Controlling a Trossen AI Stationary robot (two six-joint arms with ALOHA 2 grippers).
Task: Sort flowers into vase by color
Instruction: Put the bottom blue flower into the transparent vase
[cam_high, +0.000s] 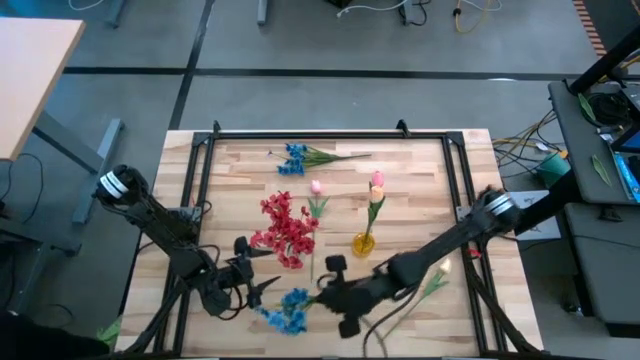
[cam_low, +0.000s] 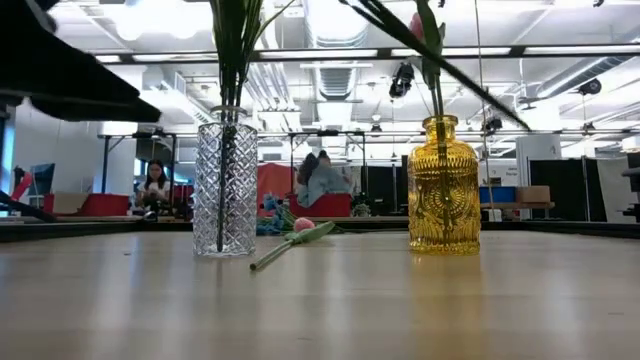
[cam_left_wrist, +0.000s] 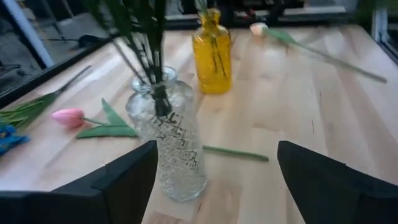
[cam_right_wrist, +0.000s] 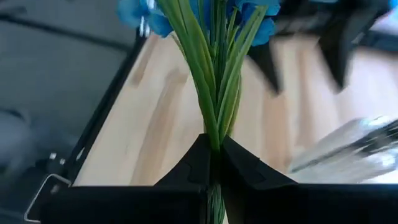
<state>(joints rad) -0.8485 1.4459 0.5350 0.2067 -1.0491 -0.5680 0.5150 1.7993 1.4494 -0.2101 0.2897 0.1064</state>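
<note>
Blue spray (cam_right_wrist: 205, 25): stems pinched in right pincer (cam_right_wrist: 214, 163); long axis runs from the pincer out to the blossoms, which point toward the left arm; sits near the worktop's (cam_high: 420, 180) front edge.
Right pincer: closed on the blue stems, arm stretched low from the right side.
Left pincer (cam_high: 262, 282): wide open, empty, just beside the blossoms.
Room: bare wood right of the yellow vase (cam_high: 364, 241); clear vase (cam_left_wrist: 168, 140) with red spray (cam_high: 285, 228) close by left pincer.
Far edge: second blue spray (cam_high: 296, 159).
</note>
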